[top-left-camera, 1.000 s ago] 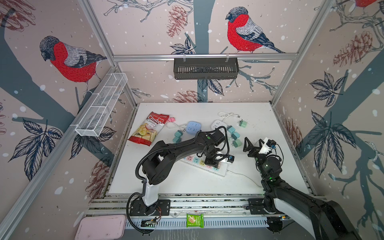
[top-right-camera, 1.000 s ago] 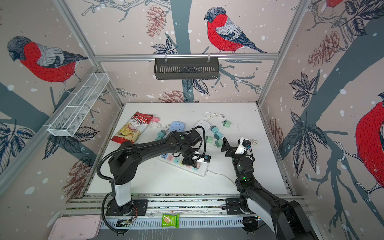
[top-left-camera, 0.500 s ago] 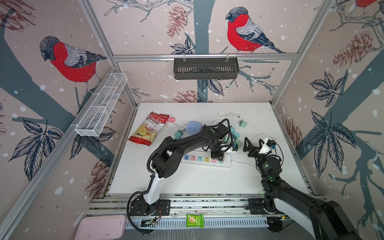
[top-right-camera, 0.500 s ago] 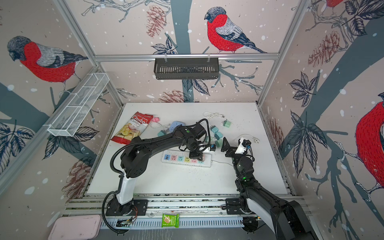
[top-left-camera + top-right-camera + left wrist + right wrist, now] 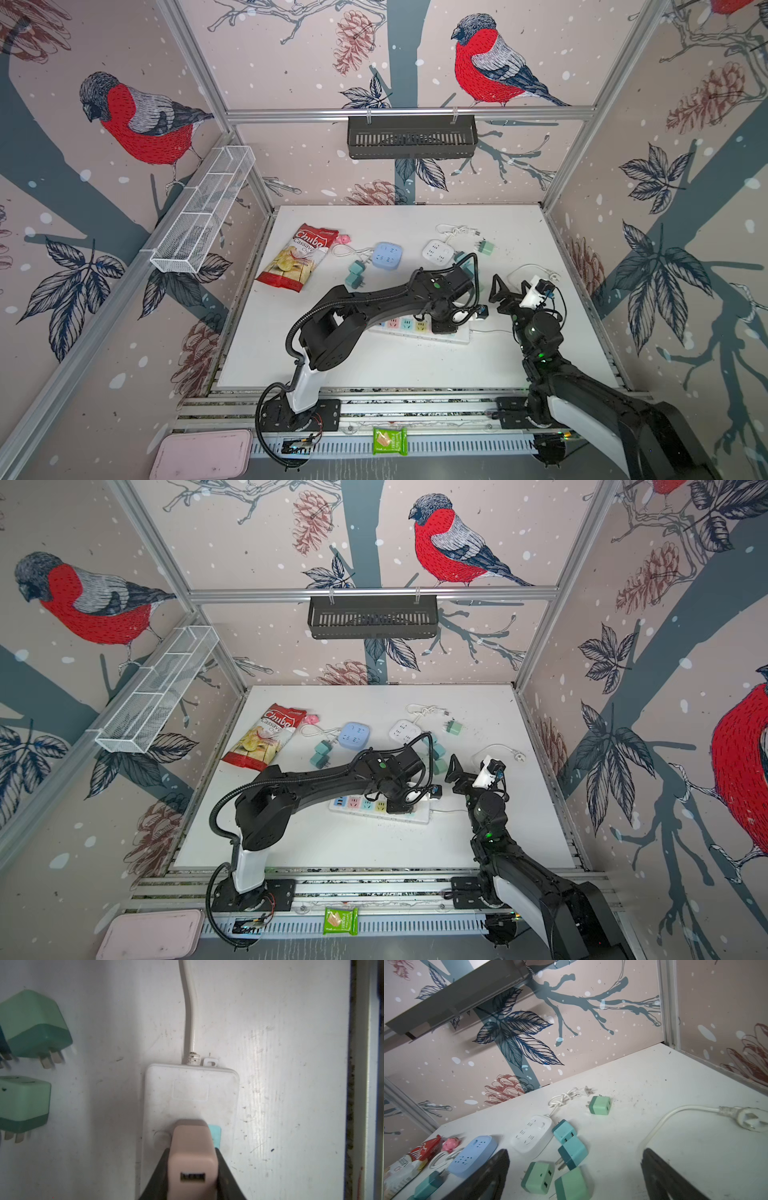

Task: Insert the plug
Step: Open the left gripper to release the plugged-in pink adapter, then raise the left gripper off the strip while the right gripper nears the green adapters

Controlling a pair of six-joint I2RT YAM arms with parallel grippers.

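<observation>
A: Progress?

B: The pick-up is done. The left gripper (image 5: pixel 192 1169) is clamped on the plug (image 5: pixel 192 1155), with a dark finger (image 5: pixel 161 1172) pressed to each side. The plug stands on the power strip (image 5: pixel 191 1093), base against the strip's face. It covers most of a light-blue socket patch (image 5: pixel 215 1133), which peeks out beside it.

A: Seated?

B: Cannot tell, as the prongs are hidden under the body. The base looks flush or nearly so, so the push is probably at or near its end. Likely left to do: confirm full seating, let go, draw the arm back.

A: The plug itself?

B: A small blocky charger, pale pinkish-beige with rounded corners. A USB port (image 5: pixel 192 1177) sits in the face turned toward the wrist camera. The shell looks hard and smooth, and it sits square between the fingers with no visible tilt.

A: Beyond the fingertips?

B: The blank end of the strip, then its white cord (image 5: pixel 191 1012) running away. Two green spare plugs (image 5: pixel 35 1026) lie off to one side of the fingers, well apart from the strip.

A: The other arm?

B: The right gripper (image 5: pixel 510 293) has its jaws spread wide with nothing between the fingers. It is near the strip's cord end but not touching it, and looks idle.
</observation>
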